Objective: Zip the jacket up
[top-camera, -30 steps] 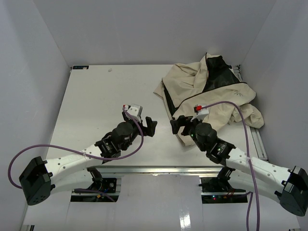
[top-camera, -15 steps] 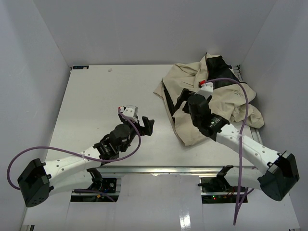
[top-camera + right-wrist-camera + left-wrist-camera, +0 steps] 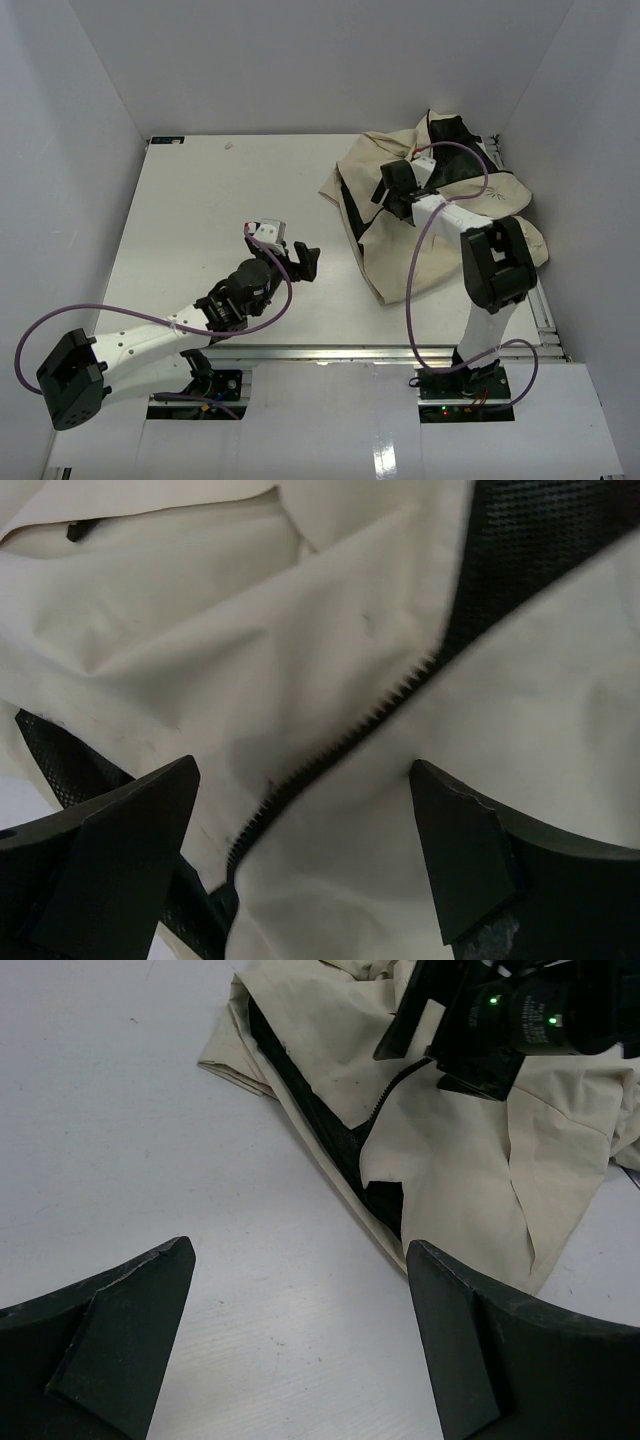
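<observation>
Since a second ago, the right gripper [image 3: 390, 188] has been carried from the near hem out over the middle of the crumpled cream-beige fabric jacket with black lining [image 3: 395, 255], while the left gripper [image 3: 302, 258] is hardly shifted. Both pairs of fingers are spread wide and nothing is held.

The step in hand is judged to be the search for the zipper: a line of dark zipper teeth [image 3: 375, 715] is seen slanting between the right fingers, just beneath them. A descent and a pinch on that edge seem called for next, once the slider is found; it cannot be made out.

The jacket is heaped ahead and right of the left fingers on the white table [image 3: 200, 220]. Its long axis appears to run from the near hem to the far, black-lined collar.
</observation>
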You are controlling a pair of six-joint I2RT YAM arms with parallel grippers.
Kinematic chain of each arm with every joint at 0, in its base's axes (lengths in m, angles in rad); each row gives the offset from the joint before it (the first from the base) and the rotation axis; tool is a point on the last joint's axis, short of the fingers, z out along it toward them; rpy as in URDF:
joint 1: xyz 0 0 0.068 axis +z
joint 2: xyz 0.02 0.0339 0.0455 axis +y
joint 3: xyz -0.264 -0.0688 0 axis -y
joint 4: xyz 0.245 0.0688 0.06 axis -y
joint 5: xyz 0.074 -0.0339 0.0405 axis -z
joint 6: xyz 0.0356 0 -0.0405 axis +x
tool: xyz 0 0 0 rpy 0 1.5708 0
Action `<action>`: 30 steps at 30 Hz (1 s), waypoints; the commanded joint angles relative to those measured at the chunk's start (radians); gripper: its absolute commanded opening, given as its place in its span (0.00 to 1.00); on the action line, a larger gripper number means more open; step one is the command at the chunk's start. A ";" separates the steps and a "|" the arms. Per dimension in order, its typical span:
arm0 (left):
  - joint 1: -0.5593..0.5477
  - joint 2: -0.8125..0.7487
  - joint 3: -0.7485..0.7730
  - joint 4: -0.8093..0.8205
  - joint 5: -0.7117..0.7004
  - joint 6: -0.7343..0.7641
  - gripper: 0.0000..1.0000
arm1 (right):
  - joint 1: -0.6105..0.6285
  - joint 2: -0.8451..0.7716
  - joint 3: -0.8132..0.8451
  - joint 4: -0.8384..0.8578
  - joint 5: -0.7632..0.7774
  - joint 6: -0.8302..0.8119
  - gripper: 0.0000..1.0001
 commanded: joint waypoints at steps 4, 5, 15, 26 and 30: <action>0.003 0.001 -0.008 0.029 -0.027 -0.009 0.98 | 0.071 0.158 -0.007 0.270 -0.349 -0.185 0.99; 0.003 0.005 -0.008 0.030 -0.030 -0.011 0.98 | 0.101 0.160 -0.028 0.311 -0.364 -0.215 0.99; 0.003 -0.008 -0.043 0.066 -0.112 -0.005 0.98 | 0.362 0.063 -0.375 0.566 -0.402 -0.314 0.99; 0.052 0.037 0.001 0.003 -0.157 -0.020 0.98 | 0.400 -0.366 -0.686 0.578 -0.276 -0.298 0.98; 0.165 0.176 0.102 -0.121 -0.011 -0.107 0.98 | 0.398 -0.557 -0.639 0.471 -0.246 -0.301 0.97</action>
